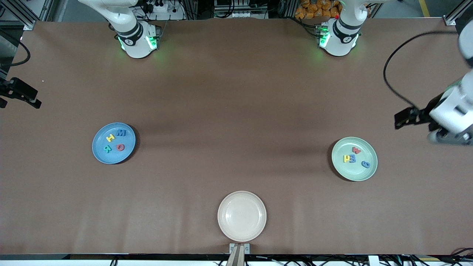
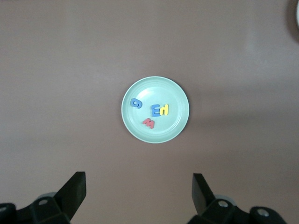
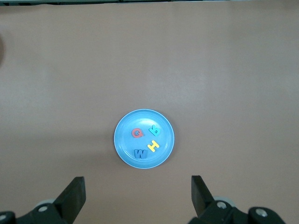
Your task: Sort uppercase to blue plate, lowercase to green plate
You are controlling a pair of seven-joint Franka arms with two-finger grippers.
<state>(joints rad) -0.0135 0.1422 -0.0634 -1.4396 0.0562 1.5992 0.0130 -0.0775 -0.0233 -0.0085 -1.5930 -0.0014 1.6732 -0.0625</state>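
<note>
While both grippers gape empty, brown table (image 1: 236, 111) (matte) bears three plates.

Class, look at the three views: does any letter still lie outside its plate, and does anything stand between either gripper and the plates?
No. Four capitals lie in the blue plate, four lowercase letters in the green plate. The left gripper and right gripper are open and empty, with only bare table between them and the plates. The beige plate holds nothing.

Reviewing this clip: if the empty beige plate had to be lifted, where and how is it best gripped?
Grip the beige plate by its raised rim, coming from above with one finger inside and one outside. It lies flat and shallow on the table, far wider than open fingers, so only the rim likely offers a hold.
</note>
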